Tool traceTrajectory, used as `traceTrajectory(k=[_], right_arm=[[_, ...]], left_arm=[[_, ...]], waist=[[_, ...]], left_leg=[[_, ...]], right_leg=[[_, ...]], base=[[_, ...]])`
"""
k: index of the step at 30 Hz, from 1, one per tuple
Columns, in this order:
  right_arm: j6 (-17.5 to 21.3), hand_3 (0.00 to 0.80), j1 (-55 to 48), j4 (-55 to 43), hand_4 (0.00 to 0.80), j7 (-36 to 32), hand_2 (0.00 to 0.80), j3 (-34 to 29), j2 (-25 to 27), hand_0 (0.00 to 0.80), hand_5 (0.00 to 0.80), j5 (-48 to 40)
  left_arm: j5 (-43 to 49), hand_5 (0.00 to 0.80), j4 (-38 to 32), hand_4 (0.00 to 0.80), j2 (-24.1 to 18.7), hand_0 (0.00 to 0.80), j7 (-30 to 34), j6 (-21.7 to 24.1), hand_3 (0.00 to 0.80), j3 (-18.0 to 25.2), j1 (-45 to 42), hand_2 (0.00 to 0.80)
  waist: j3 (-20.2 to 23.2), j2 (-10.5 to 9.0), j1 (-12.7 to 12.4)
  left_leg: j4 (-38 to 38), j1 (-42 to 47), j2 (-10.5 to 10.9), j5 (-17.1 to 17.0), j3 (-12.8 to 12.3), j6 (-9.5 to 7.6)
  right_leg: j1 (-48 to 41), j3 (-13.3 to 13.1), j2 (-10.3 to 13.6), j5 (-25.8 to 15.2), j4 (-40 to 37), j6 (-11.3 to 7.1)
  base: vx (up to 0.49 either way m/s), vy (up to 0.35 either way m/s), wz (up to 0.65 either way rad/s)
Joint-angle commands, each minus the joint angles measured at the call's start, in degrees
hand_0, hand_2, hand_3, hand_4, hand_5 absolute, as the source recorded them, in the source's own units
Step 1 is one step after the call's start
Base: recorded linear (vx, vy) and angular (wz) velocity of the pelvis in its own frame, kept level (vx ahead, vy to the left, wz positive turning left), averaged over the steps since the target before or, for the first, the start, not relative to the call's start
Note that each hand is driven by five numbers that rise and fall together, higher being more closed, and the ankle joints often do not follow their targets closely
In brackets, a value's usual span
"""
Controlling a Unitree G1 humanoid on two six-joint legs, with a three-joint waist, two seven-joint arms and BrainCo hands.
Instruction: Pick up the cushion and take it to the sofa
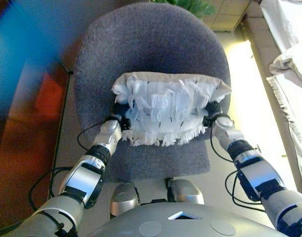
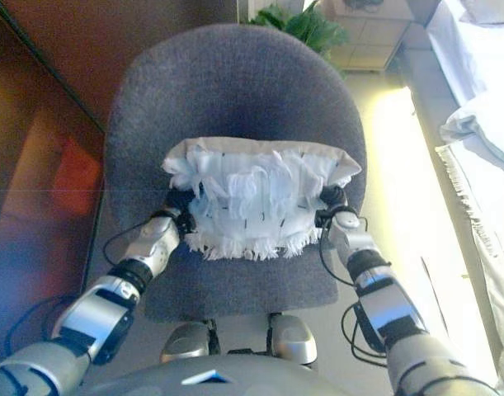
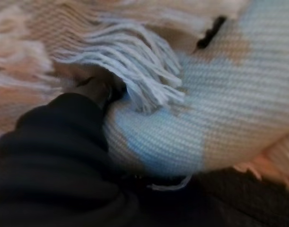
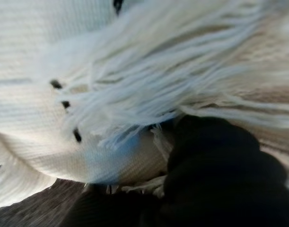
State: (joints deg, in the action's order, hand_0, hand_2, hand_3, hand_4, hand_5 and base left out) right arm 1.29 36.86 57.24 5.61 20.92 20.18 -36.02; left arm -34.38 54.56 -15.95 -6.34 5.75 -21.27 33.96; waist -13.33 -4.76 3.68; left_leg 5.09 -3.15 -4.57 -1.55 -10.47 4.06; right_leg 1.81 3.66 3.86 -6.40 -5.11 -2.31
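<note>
The cushion (image 1: 168,111) is white with fringed tassels and small dark stitches. It is held over the seat of a grey upholstered chair (image 1: 151,44), in front of its backrest. My left hand (image 1: 118,122) is pressed against the cushion's left end, and my right hand (image 1: 212,116) against its right end. Each hand's fingers are mostly hidden under the cushion's edge. In the left wrist view the cushion (image 3: 220,109) bulges right past the hand's dark cover (image 3: 49,156). In the right wrist view the tassels (image 4: 149,85) hang over the dark cover (image 4: 220,175).
Brown wooden furniture (image 1: 32,113) stands close on the left of the chair. White fabric with a fringed edge (image 1: 289,69) lies on the right beside a sunlit strip of floor. A green plant (image 2: 297,25) stands behind the chair.
</note>
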Motion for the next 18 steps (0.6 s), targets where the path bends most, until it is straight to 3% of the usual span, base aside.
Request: traceTrajectory(k=[1, 3, 4, 5, 6, 7, 11, 14, 18], right_arm=[[1.13, 0.8, 16.74, 4.92, 0.8, -3.15, 0.8, -0.24, 1.19, 0.8, 0.8, -3.61], [0.47, 0.8, 19.24, 8.13, 0.8, -4.72, 0.8, -0.24, 2.47, 0.8, 0.8, -3.97], [0.05, 0.8, 20.34, 9.73, 0.8, -4.57, 0.8, -0.24, 2.97, 0.8, 0.8, -3.1], [-0.14, 0.8, 21.29, 10.78, 0.8, -4.57, 0.8, 0.07, 3.58, 0.8, 0.8, -2.71], [-0.03, 0.314, 22.1, 11.61, 0.314, -4.24, 0.314, 0.34, 4.27, 0.314, 0.314, -2.33], [0.28, 0.0, 23.03, 12.16, 0.0, -3.53, 0.0, 0.59, 5.48, 0.0, 0.0, -1.94], [1.52, 0.0, 25.29, 12.86, 0.0, -1.5, 0.0, 0.65, 9.5, 0.0, 0.0, -3.73], [2.75, 0.0, 24.9, 11.82, 0.0, 0.53, 0.0, -2.02, 12.78, 0.0, 0.0, -8.14], [4.63, 0.0, 22.2, 9.22, 0.0, 0.9, 0.0, -4.08, 17.63, 0.0, 0.0, -7.63]], left_arm=[[1.32, 0.8, 6.92, 0.8, 2.02, 0.8, -1.64, 0.15, 0.8, -3.56, 18.69, 0.8], [-1.34, 0.8, 10.38, 0.8, 0.86, 0.8, -1.87, -1.95, 0.8, -2.56, 21.68, 0.8], [-2.92, 0.367, 12.11, 0.367, 0.42, 0.367, -2.2, -3.15, 0.367, -2.07, 23.08, 0.367], [-3.47, 0.0, 13.72, 0.0, 0.05, 0.0, -1.59, -3.18, 0.0, -1.48, 24.01, 0.0], [-3.82, 0.0, 14.74, 0.0, -0.42, 0.0, -1.19, -3.38, 0.0, -1.22, 25.04, 0.0], [-3.72, 0.0, 15.61, 0.0, -1.04, 0.0, -0.41, -3.66, 0.0, -0.88, 25.85, 0.0], [-3.69, 0.0, 16.65, 0.0, -4.02, 0.0, -1.74, -2.94, 0.0, -1.7, 27.33, 0.0], [-5.77, 0.0, 18.08, 0.0, -7.39, 0.0, -3.26, -3.07, 0.0, -0.59, 27.1, 0.0], [-7.85, 0.0, 18.63, 0.0, -12.1, 0.0, -1.19, -1.56, 0.0, 1.2, 25.59, 0.0]], waist=[[-2.52, 1.26, -1.49], [-3.25, 1.36, -1.32], [-3.52, 1.42, -1.25], [-3.79, 1.47, -1.22], [-4.12, 1.51, -1.13], [-4.38, 1.64, -1.1], [-4.99, 2.35, -0.71], [-5.39, 2.79, -0.32], [-5.55, 3.31, 0.04]], left_leg=[[-0.09, 0.65, -0.53, 1.39, 3.89, -0.09], [-0.09, -0.22, -0.37, 1.07, 3.98, -0.01], [-0.09, -0.68, -0.29, 0.94, 4.07, 0.05], [-0.09, -0.98, -0.24, 0.85, 4.14, 0.13], [-0.09, -1.24, -0.17, 0.81, 4.18, 0.16], [-0.09, -1.48, -0.04, 0.79, 4.21, 0.19], [-0.09, -1.91, 0.34, 0.81, 3.95, 0.38], [-0.09, -2.24, 0.69, 0.89, 3.61, 0.47], [-0.09, -2.5, 1.04, 1.1, 3.02, 0.52]], right_leg=[[1.64, 1.21, 1.3, 2.3, 0.11, -3.9], [2.4, 1.37, 1.45, 2.11, 0.11, -4.01], [2.77, 1.44, 1.59, 2.03, 0.11, -4.08], [3.05, 1.58, 1.72, 1.94, 0.11, -4.18], [3.29, 1.7, 1.83, 1.91, 0.11, -4.24], [3.49, 1.92, 1.99, 1.92, 0.11, -4.27], [4.0, 2.41, 2.47, 1.93, 0.11, -4.34], [4.42, 2.64, 2.83, 2.03, 0.11, -4.41], [4.73, 3.02, 3.23, 2.28, 0.11, -4.54]], base=[[-0.07, 0.054, 0.11], [-0.037, 0.054, 0.08], [-0.006, 0.044, 0.07], [-0.004, 0.038, 0.11], [-0.006, 0.04, 0.12], [-0.001, 0.057, 0.13], [0.022, 0.092, 0.07], [0.01, 0.103, 0.0], [0.027, 0.08, 0.0]])
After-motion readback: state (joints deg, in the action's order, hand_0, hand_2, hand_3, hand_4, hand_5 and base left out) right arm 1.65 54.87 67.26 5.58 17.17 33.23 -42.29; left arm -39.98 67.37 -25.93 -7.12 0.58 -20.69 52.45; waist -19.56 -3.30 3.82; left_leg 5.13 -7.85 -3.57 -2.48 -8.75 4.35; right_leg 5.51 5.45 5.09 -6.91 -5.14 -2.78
